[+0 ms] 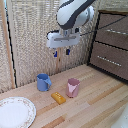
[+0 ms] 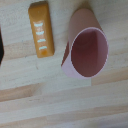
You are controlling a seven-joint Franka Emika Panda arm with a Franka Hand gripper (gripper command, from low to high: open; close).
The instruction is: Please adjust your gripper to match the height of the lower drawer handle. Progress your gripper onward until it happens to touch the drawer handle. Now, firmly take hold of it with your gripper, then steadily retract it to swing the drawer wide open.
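Observation:
My gripper (image 1: 61, 52) hangs from the bulky white arm at the top middle of the exterior view, high above the wooden table. Its two dark blue fingers (image 1: 55, 53) point down, stand apart and hold nothing. The dark brown drawer unit stands at the exterior view's right. The lower drawer (image 1: 114, 64) is shut, and its thin silver handle (image 1: 108, 59) lies horizontal, well to the right of the gripper and a little lower. A bit of one finger shows at the left edge of the wrist view; the drawer does not show there.
A second silver bar (image 1: 117, 31) sits on the drawer front above. Below the gripper on the table (image 1: 95, 107) are a blue cup (image 1: 43, 82), a pink cup (image 1: 73, 87) (image 2: 87, 50), an orange block (image 1: 58, 98) (image 2: 40, 30) and a white plate (image 1: 15, 112). A woven screen (image 1: 30, 40) stands behind.

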